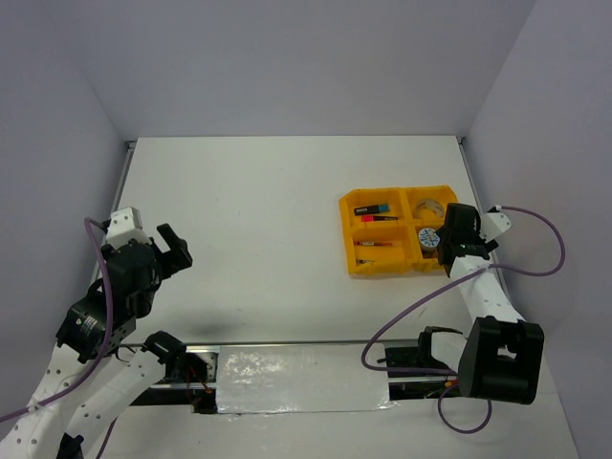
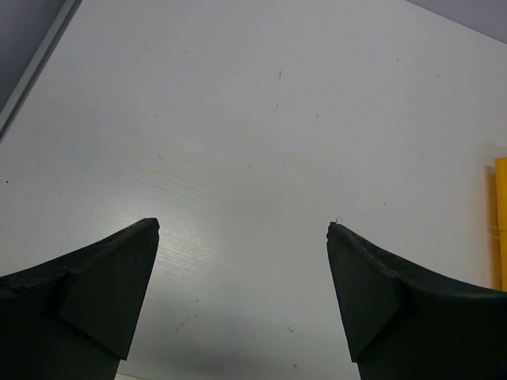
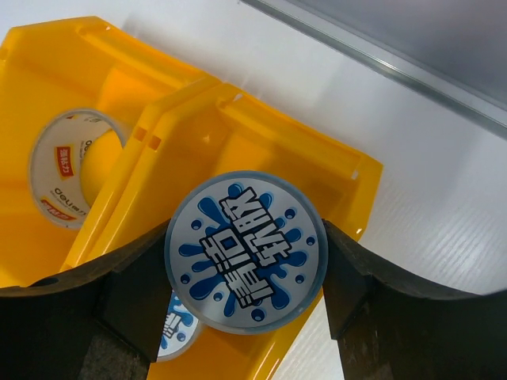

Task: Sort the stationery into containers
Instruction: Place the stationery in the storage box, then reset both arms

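The yellow-orange tray (image 1: 351,268) lies at the right of the table. Its left compartments hold highlighters (image 1: 375,207) and thin pens (image 1: 380,219). The grey tape ring (image 3: 75,166) lies in a back compartment. My right gripper (image 3: 245,237) is shut on a blue-white round tub (image 3: 245,249), held just above the tray's near right compartment (image 3: 261,134). A second tub (image 3: 176,336) lies in that compartment, partly hidden under the held one. My left gripper (image 2: 243,226) hangs open over bare table at the far left, with nothing between its fingers.
The left arm (image 1: 129,263) stands well away from the tray, whose edge (image 2: 501,222) shows only as a yellow sliver in the left wrist view. White walls enclose the table; a metal strip (image 3: 396,59) runs along the wall beside the tray.
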Tool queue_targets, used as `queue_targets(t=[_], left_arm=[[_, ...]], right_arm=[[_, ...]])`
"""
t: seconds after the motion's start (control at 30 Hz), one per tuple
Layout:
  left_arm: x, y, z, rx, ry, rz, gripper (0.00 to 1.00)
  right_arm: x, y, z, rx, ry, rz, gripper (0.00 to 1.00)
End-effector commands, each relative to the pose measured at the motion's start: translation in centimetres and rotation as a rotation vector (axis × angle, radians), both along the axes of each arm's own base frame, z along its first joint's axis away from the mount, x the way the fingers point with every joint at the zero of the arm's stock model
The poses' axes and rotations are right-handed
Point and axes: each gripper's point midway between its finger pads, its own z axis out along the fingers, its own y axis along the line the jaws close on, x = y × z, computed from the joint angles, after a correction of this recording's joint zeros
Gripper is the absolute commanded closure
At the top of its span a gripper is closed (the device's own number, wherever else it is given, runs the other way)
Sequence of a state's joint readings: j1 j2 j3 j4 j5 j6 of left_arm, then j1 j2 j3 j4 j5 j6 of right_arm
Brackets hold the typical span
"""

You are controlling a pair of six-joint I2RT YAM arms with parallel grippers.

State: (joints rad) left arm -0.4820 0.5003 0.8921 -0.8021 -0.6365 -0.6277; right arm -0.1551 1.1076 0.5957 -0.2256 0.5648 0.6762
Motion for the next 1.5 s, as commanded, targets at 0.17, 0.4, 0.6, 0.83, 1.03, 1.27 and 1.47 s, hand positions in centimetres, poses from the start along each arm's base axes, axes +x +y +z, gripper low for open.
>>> queue_targets(t=[0.17,0.4,0.6,0.83,1.03,1.27,1.47], left_arm=[[0.6,-0.3,0.5,0.005,-0.022,-0.012,0.01],[0.8,-0.3,0.3,0.012,-0.007,-0.011,0.01],[1.2,0.0,0.1,0.026,0.01,0.026,0.01],[1.5,3.0,-0.4,0.054,0.064,0.18,0.01],[0.2,4.6,1.0,0.027,-0.014,0.25,0.01],[-1.0,5.3,2.1,0.028,-0.071,0.254,0.01],[-1.0,5.2,1.9,0.02,-0.077,0.25,0.01]], right_arm=[[1.5,0.9,5.2,-0.021,-0.165,0.037,0.03],[1.8,1.4,8.4,-0.035,-0.212,0.09,0.0],[3.4,8.1,14.0,-0.075,-0.353,0.479,0.0],[-2.2,16.8,16.9,-0.187,-0.22,0.836,0.0],[-7.3,17.0,19.3,-0.152,-0.331,0.948,0.0],[-12.4,14.2,22.6,-0.172,-0.466,0.945,0.0],[-13.7,13.6,22.9,-0.165,-0.51,0.946,0.0]])
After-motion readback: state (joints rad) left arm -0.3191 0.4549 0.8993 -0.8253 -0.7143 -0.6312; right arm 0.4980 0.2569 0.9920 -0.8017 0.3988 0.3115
